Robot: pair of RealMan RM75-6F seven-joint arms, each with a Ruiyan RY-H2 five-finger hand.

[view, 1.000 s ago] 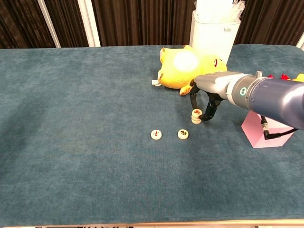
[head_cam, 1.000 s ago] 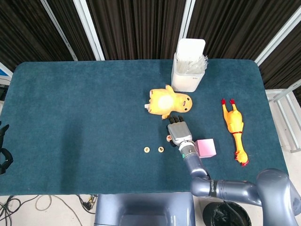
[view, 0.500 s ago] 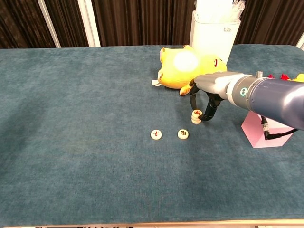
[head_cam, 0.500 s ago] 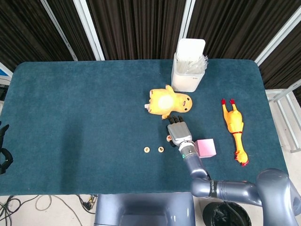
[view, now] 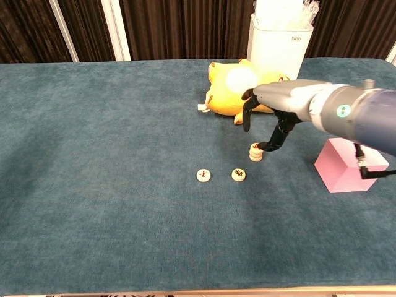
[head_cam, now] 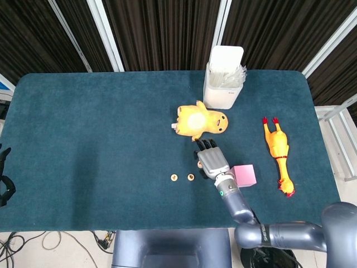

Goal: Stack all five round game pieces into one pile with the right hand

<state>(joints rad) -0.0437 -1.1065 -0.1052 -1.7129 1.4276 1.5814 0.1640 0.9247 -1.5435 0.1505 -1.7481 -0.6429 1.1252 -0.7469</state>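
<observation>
Blue cloth table [view: 93, 204] carries everything. Your right hand [view: 267, 117] hovers over the small stack [view: 254, 151], fingers spread and holding nothing, likely because a piece has just been set there. Two loose pieces [view: 203, 175] [view: 239, 175] lie just left of the stack, waiting their turn

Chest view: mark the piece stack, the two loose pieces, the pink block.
piece stack [view: 255, 152], chest view, side of the pile
left loose piece [view: 203, 175], chest view, top face
right loose piece [view: 239, 174], chest view, top face
pink block [view: 344, 166], chest view, front face
</observation>
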